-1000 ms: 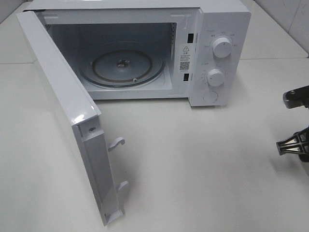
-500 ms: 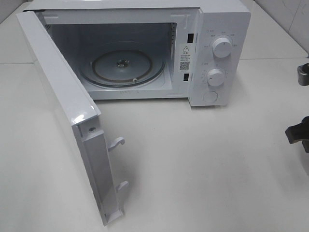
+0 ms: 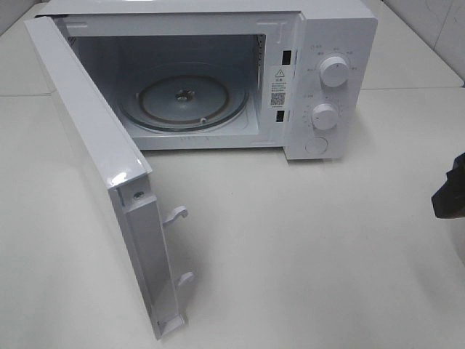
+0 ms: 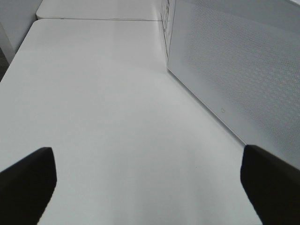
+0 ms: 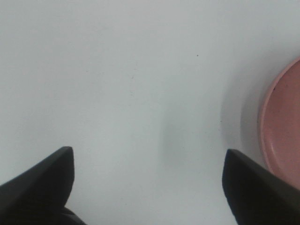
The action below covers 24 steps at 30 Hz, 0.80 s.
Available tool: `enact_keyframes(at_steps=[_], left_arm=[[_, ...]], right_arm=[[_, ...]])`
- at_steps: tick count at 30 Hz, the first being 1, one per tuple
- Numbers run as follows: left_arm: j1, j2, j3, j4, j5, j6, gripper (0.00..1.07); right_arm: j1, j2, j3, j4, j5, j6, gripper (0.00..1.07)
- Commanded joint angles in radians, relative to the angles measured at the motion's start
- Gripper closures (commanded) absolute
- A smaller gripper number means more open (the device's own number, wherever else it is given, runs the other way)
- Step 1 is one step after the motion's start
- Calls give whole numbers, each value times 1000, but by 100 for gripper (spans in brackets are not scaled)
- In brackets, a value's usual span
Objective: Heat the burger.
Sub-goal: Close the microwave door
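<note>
I am seeing a glossy white microwave [image 3: 320,73] standing with its door [image 3: 94,160] open, a round glass turntable [image 3: 182,102] inside, and a label too small to read. The left gripper [image 4: 145,183] and right gripper [image 5: 147,183] are gaping wide, empty. A smooth pink dish [image 5: 281,126] is lying beside the right gripper; the burger is not visible.

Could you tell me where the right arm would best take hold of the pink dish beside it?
Probably at the rim: the pink dish lies flat on the table, so only its raised edge offers a hold. Come from above, one finger inside and one outside. Only part shows in the right wrist view, so which stretch of rim is unclear.
</note>
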<state>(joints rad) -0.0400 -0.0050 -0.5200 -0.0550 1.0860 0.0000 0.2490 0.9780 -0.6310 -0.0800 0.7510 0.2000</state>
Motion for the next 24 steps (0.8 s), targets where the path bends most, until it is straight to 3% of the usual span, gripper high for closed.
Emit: enact_keyframes(at_steps=[1, 11, 16, 24], left_arm=[[-6, -5, 4, -3, -14, 0, 6], [-6, -5, 4, -3, -14, 0, 6], [-6, -5, 4, -3, -14, 0, 6], [-6, -5, 4, -3, -14, 0, 6]], right_arm=[[-7, -60, -3, 34, 34, -26, 20], [-7, -310, -1, 71, 103, -70, 22], [-7, -526, 84, 124, 138, -111, 25], [-7, -653, 119, 118, 171, -176, 33]])
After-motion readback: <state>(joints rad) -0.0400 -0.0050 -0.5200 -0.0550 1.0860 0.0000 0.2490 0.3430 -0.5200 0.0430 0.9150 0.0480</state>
